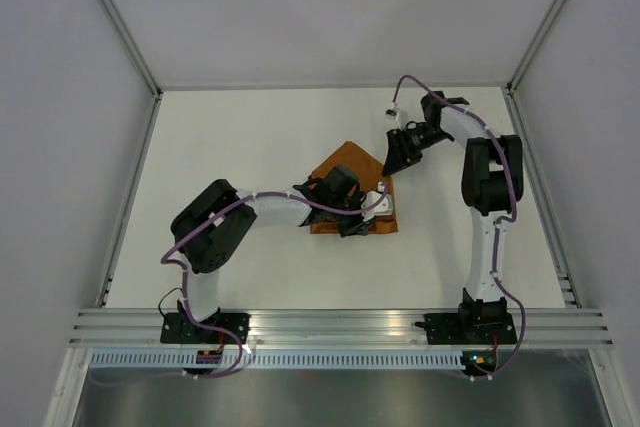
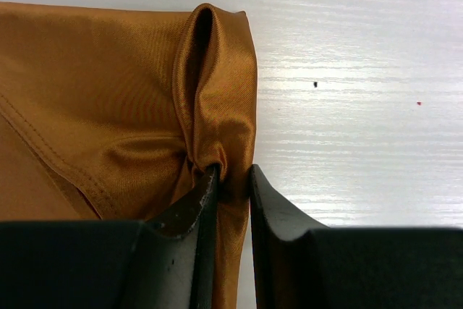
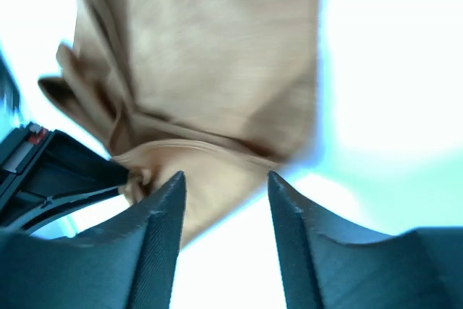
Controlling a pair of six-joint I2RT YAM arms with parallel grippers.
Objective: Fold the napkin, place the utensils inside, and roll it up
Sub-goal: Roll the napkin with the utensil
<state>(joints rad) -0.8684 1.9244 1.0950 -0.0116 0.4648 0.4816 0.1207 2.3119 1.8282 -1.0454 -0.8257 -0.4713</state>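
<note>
The rust-orange napkin (image 1: 345,169) lies bunched and partly folded mid-table. My left gripper (image 1: 366,215) is at its near right edge, shut on a pinched ridge of the cloth; in the left wrist view the napkin (image 2: 108,92) puckers up into the left gripper (image 2: 233,179). My right gripper (image 1: 401,159) hovers just off the napkin's far right corner. In the right wrist view the right gripper (image 3: 226,182) stands open with nothing between its fingers, and the napkin (image 3: 210,48) lies just beyond them. The utensils are out of view.
White table surface (image 1: 250,127) surrounds the cloth, with walls on three sides. An aluminium rail (image 1: 340,325) runs along the near edge, where both arm bases sit. The left arm's body (image 3: 43,171) shows at the left of the right wrist view.
</note>
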